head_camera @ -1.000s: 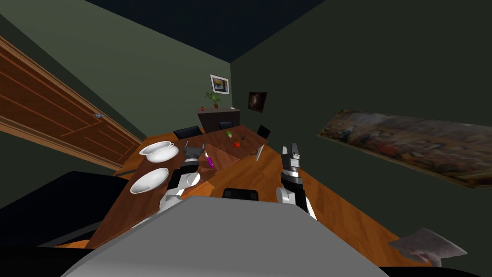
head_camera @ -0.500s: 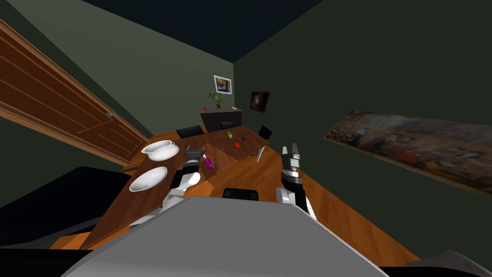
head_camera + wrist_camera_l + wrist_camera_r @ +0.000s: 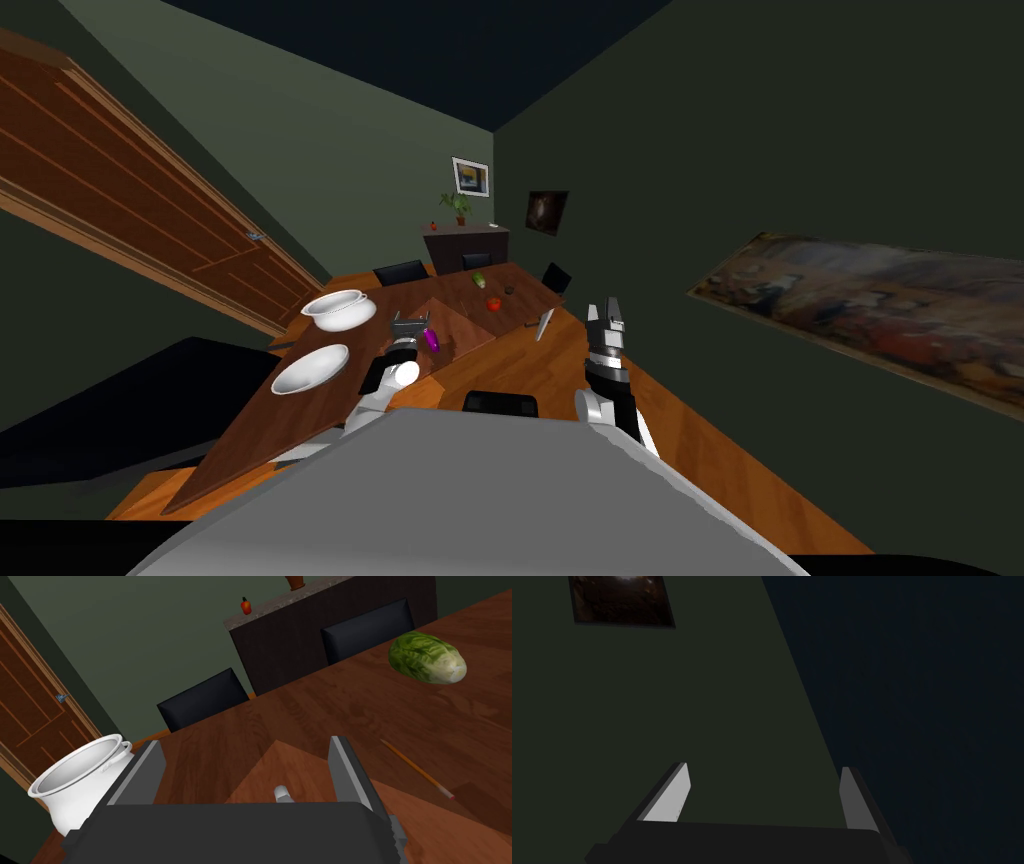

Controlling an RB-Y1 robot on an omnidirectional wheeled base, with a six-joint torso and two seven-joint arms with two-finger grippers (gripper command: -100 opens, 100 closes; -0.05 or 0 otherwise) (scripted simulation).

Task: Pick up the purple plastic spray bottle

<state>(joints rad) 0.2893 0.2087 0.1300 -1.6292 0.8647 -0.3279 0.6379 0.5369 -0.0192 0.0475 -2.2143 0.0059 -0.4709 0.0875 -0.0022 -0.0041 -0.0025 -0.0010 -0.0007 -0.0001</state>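
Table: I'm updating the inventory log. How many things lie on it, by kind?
Dishes: 2, white pot, white bowl
Purple spray bottle: 1
Produce: 2, green cabbage, red fruit
Pencil: 1
Small dark thing: 1
Total: 7

Two arms: left gripper [image 3: 411,322] at 11 o'clock, fingers apart; right gripper [image 3: 606,311] at 1 o'clock, upright, fingers apart.

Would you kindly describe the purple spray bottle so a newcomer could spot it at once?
Start at the long wooden table. On its lighter patch, close by the left gripper, sits the spray bottle. It is the only purple thing there; the pot and bowl nearby are white.
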